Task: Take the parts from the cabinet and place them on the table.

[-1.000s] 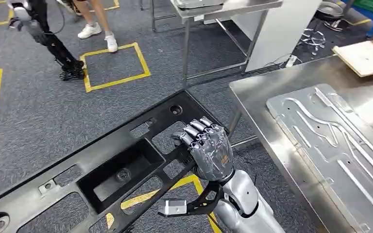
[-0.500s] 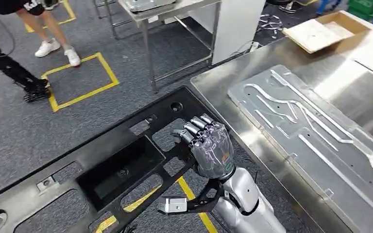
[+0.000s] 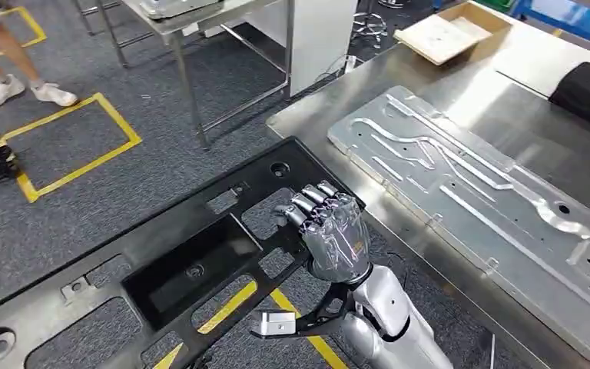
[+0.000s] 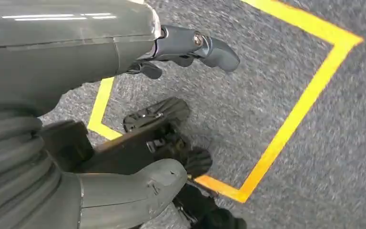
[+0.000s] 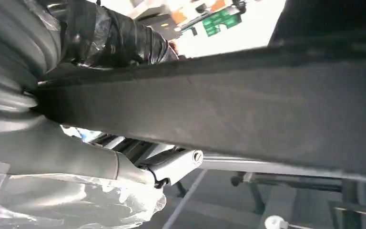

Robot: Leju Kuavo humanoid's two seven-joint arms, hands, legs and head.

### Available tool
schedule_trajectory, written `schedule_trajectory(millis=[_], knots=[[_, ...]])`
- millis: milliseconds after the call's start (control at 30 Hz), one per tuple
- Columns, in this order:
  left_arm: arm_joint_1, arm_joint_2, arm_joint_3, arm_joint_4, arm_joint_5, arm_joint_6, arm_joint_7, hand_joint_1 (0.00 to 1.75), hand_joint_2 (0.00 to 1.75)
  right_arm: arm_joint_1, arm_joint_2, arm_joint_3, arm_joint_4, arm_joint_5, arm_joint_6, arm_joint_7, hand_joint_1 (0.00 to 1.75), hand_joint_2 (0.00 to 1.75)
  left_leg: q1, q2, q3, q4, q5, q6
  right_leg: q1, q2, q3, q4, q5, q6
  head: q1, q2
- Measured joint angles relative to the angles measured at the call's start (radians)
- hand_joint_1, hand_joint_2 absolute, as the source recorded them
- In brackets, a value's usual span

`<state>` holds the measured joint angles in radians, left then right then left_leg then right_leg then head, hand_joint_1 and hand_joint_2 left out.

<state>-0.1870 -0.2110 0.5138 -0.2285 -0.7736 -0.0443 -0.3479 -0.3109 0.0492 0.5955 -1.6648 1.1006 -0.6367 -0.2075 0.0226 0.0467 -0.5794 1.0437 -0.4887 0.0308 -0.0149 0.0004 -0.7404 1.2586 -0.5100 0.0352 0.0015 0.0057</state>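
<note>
**Right hand carrying black frame part beside the table**

The right hand (image 3: 333, 240) gripped the long black frame part (image 3: 161, 265), its fingers (image 3: 307, 206) curled and clamped over an inner rail of the part. The part was held above the grey carpet floor (image 3: 84, 196), its far end just beside the corner of the steel table (image 3: 522, 131). A ribbed aluminium panel (image 3: 476, 184) lay flat on the table. In the left wrist view, the left hand (image 4: 138, 95) hung above yellow floor tape (image 4: 295, 109), its fingers (image 4: 209, 47) apart and holding nothing. A person's legs (image 3: 8, 69) stood far off.
</note>
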Motion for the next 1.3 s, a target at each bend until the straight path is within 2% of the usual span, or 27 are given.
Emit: schedule_trajectory(millis=[33,67,100,233,267,300,333,400,433,500,533,567,600,633,733,767,800,833,900,933,967,1000,1067,1100,1133,1233,1300], knots=[[0.0,-0.001,0.0,0.0,0.0,0.0,0.0,0.0,1.75,0.0,0.0,0.0,0.0,0.0,0.0,0.0,1.75,1.75,0.0,0.01,0.005,0.0,-0.003,-0.003,0.002,-0.008,0.045,-0.083,0.043,-0.006,0.0,0.0],[0.0,-0.002,0.0,0.0,0.0,0.0,0.0,0.0,1.75,0.0,0.0,0.0,0.0,0.0,-0.001,0.0,1.75,1.75,-0.001,0.019,0.011,-0.001,-0.007,-0.006,0.006,-0.033,0.096,-0.172,0.079,-0.015,0.0,0.0],[0.0,-0.002,0.0,0.0,0.0,0.0,0.0,0.0,1.75,0.0,0.0,0.0,0.0,0.0,-0.001,0.0,1.75,1.75,-0.005,0.026,0.014,-0.003,-0.01,-0.011,0.022,-0.079,0.113,-0.203,0.058,-0.023,0.0,0.0],[-0.002,-0.002,0.0,0.0,0.0,-0.001,-0.001,0.0,1.75,0.003,-0.001,0.0,0.0,0.0,-0.002,0.0,1.75,1.75,-0.013,0.066,0.031,-0.014,-0.014,-0.03,0.027,-0.037,0.111,-0.22,0.065,-0.039,0.0,0.0],[-0.002,-0.002,0.0,0.0,0.0,-0.001,-0.001,0.0,1.75,0.005,-0.001,0.0,0.0,0.0,-0.002,0.0,1.75,1.75,-0.007,0.05,0.03,-0.008,-0.026,-0.036,0.011,-0.028,0.123,-0.234,0.072,-0.047,-0.001,0.0],[-0.003,-0.002,0.0,0.0,0.0,-0.001,-0.002,0.0,1.75,0.002,-0.002,0.0,0.0,0.0,-0.003,0.0,1.75,1.75,-0.006,0.004,0.022,0.022,-0.046,-0.038,0.011,-0.017,0.126,-0.238,0.074,-0.054,0.0,0.0],[-0.003,-0.002,0.0,0.0,0.0,-0.001,-0.002,0.0,1.75,0.002,-0.001,0.0,0.0,0.0,-0.002,0.0,1.75,1.75,-0.005,-0.021,-0.007,0.081,-0.08,-0.038,0.01,-0.012,0.126,-0.238,0.075,-0.059,-0.001,0.0],[0.004,0.0,0.0,0.0,0.0,-0.002,-0.002,0.0,1.75,0.006,-0.001,0.0,0.001,0.0,-0.003,0.0,1.75,1.75,-0.005,-0.038,-0.085,0.237,-0.143,-0.043,0.011,0.014,0.126,-0.237,0.074,-0.061,-0.001,0.0],[0.008,0.0,0.0,0.0,0.001,-0.001,-0.001,0.0,1.75,0.008,-0.002,0.0,0.002,0.0,-0.003,0.0,1.75,1.75,-0.005,-0.038,-0.112,0.284,-0.148,-0.044,0.012,0.029,0.125,-0.235,0.074,-0.061,-0.001,0.0],[0.01,0.003,0.0,0.0,0.001,-0.001,-0.001,0.0,1.75,0.013,-0.002,0.0,0.003,0.001,-0.004,0.0,1.75,1.75,-0.004,-0.038,-0.104,0.237,-0.086,-0.044,0.011,0.056,0.126,-0.229,0.071,-0.06,-0.001,0.0],[0.008,0.003,0.0,0.0,0.002,-0.001,-0.002,0.0,1.75,0.014,-0.002,0.0,0.004,0.001,-0.004,0.0,1.75,1.75,-0.003,-0.043,-0.075,0.162,-0.038,-0.042,0.011,0.07,0.126,-0.225,0.07,-0.058,-0.001,0.0],[0.007,0.005,0.0,0.0,0.002,-0.001,-0.002,0.0,1.75,0.014,-0.001,0.0,0.003,0.001,-0.005,0.0,1.75,1.75,-0.001,-0.062,-0.037,0.071,0.011,-0.04,0.01,0.083,0.126,-0.22,0.067,-0.054,-0.001,0.0],[0.008,0.006,0.0,0.0,0.002,-0.001,-0.002,0.0,1.75,0.014,-0.002,0.0,0.004,0.001,-0.005,0.0,1.75,1.75,0.003,-0.119,-0.014,0.023,0.008,-0.033,0.008,0.092,0.12,-0.213,0.063,-0.049,0.0,0.0],[0.008,0.007,0.0,0.0,0.002,-0.001,-0.002,0.0,1.75,0.012,-0.001,0.0,0.004,0.001,-0.005,0.0,1.75,1.75,0.006,-0.131,-0.01,0.004,0.006,-0.032,0.013,0.104,0.111,-0.201,0.061,-0.043,0.0,0.0],[0.008,0.008,0.0,0.0,0.002,-0.001,-0.002,0.0,1.75,0.018,-0.002,0.0,0.004,0.001,-0.006,0.0,1.75,1.75,-0.004,-0.104,-0.011,0.008,0.012,-0.017,0.003,0.132,0.104,-0.214,0.073,-0.02,-0.001,0.0],[0.006,0.004,0.0,0.0,0.002,-0.001,-0.002,0.0,1.75,0.018,-0.002,-0.001,0.004,0.001,-0.007,0.0,1.75,1.75,0.009,-0.09,-0.007,-0.008,0.02,-0.004,0.002,0.136,0.102,-0.21,0.071,-0.016,-0.001,0.0],[0.004,0.005,0.0,0.0,0.002,0.0,-0.003,0.0,1.75,0.019,-0.002,-0.001,0.003,0.001,-0.008,0.0,1.75,1.75,0.005,-0.078,-0.003,-0.013,0.023,0.002,0.009,0.079,0.096,-0.193,0.057,-0.012,0.001,0.0],[0.003,0.005,0.0,0.0,0.002,0.0,-0.003,0.0,1.75,0.017,-0.002,-0.002,0.003,0.001,-0.008,0.0,1.75,1.75,0.004,-0.067,-0.002,-0.015,0.024,0.007,0.008,0.041,0.072,-0.146,0.024,-0.007,0.005,0.0],[0.009,0.006,0.0,0.0,0.0,0.001,-0.002,0.0,1.75,0.019,-0.002,-0.002,0.003,0.001,-0.008,0.0,1.75,1.75,0.001,-0.039,-0.003,-0.015,0.022,0.009,0.003,0.01,-0.004,0.008,-0.047,0.002,0.005,0.0],[0.011,0.007,0.0,0.0,0.0,0.004,-0.002,0.0,1.75,0.02,-0.003,-0.003,0.003,0.001,-0.008,0.0,1.75,1.75,0.001,-0.03,-0.004,-0.015,0.021,0.009,0.0,0.006,-0.032,0.062,-0.062,0.005,0.005,0.0],[0.012,0.008,0.0,0.0,-0.002,0.004,-0.002,0.0,1.75,0.02,-0.003,-0.004,0.004,0.006,-0.008,0.0,1.75,1.75,0.001,-0.023,-0.004,-0.014,0.02,0.008,-0.002,0.004,-0.038,0.074,-0.055,0.007,0.005,0.0],[0.011,0.008,0.0,0.0,-0.002,0.004,-0.001,0.0,1.75,0.02,-0.003,-0.004,0.005,0.013,-0.008,0.0,1.75,1.75,0.001,-0.016,-0.003,-0.014,0.019,0.007,-0.005,0.002,-0.022,0.043,-0.028,0.008,0.005,0.0],[0.006,0.006,-0.001,0.0,-0.003,0.004,-0.001,0.0,1.75,0.02,-0.003,-0.004,0.005,0.021,-0.009,-0.002,1.75,1.75,0.001,-0.008,0.003,-0.014,0.017,0.003,-0.007,-0.004,0.078,-0.132,0.059,0.002,0.005,0.0],[0.004,0.006,-0.002,0.0,-0.003,0.004,-0.001,0.0,1.75,0.018,-0.003,-0.004,0.005,0.021,-0.01,-0.002,1.75,1.75,0.001,-0.006,0.006,-0.015,0.015,0.0,-0.005,-0.012,0.122,-0.216,0.072,-0.006,0.005,0.0],[0.003,0.005,-0.003,0.0,-0.003,0.004,-0.001,0.0,1.75,0.017,-0.003,-0.004,0.006,0.022,-0.01,-0.002,1.75,1.75,-0.005,-0.006,0.004,-0.013,0.013,-0.007,0.006,-0.016,0.129,-0.225,0.061,-0.01,0.005,0.0],[0.003,0.005,-0.003,0.0,-0.003,0.003,0.001,0.0,1.75,0.015,-0.003,-0.005,0.006,0.022,-0.01,-0.002,1.75,1.75,0.0,-0.002,0.01,-0.023,0.015,-0.028,0.011,-0.009,0.126,-0.225,0.06,-0.025,0.005,0.0],[0.002,0.004,-0.004,0.0,-0.003,0.003,0.001,0.0,1.75,0.014,-0.002,-0.005,0.006,0.023,-0.011,-0.002,1.75,1.75,0.002,-0.015,0.011,-0.008,0.001,-0.04,0.001,-0.006,0.143,-0.251,0.072,-0.041,0.005,0.0]])
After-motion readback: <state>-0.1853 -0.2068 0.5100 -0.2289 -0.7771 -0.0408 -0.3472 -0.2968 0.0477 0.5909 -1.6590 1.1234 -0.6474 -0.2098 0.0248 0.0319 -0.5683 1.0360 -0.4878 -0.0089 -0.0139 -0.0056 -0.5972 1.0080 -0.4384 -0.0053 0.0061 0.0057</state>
